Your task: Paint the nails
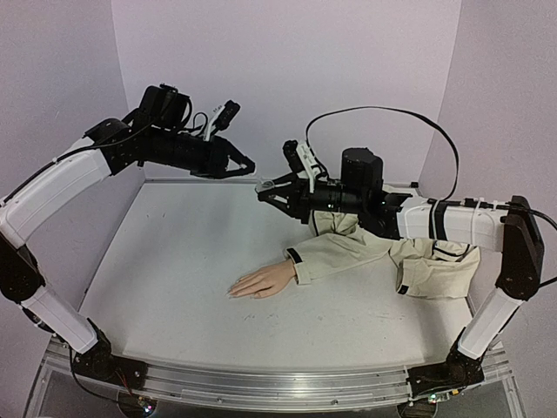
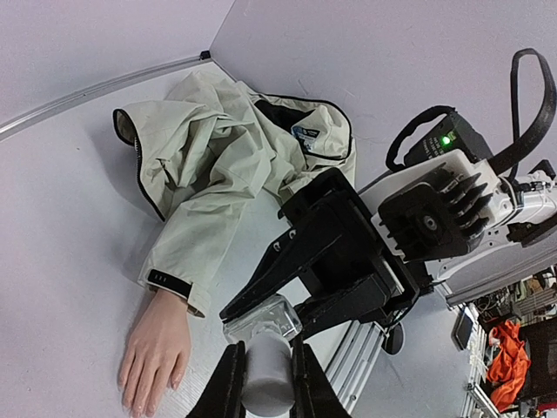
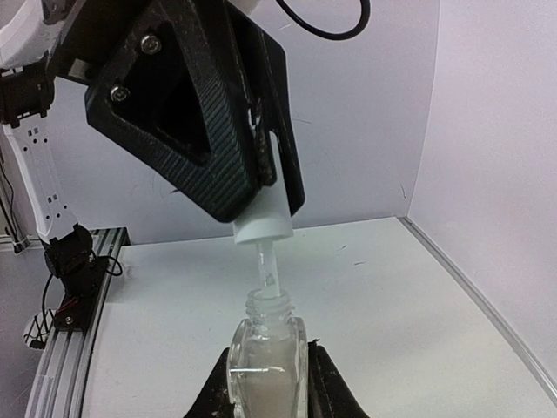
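Both arms are up over the far middle of the counter (image 1: 165, 261), tips almost meeting. The left hand (image 1: 248, 164) is clenched on a white cap (image 3: 261, 222), pinched between both fingers, with a thin brush (image 3: 265, 270) hanging from its underside. Right below it, the right hand (image 1: 261, 192) is clamped tight around a small clear bottle (image 3: 265, 357), held upright with its neck open. The brush tip sits right at that open mouth, seemingly just inside it. Cap and bottle are apart, joined only by the brush stem. Down on the counter, well below the two robot hands and nearer, lies the mannequin hand (image 1: 265, 280) — flat, palm down, fingers stretched towards the left. The nails (image 1: 233, 291) are at those fingertips, at its left end, near the middle of the counter — too small here to make out any detail. The wrist comes out of a beige sleeve (image 1: 335, 252), and the jacket (image 2: 226, 139) is bunched up to the right under the right arm.
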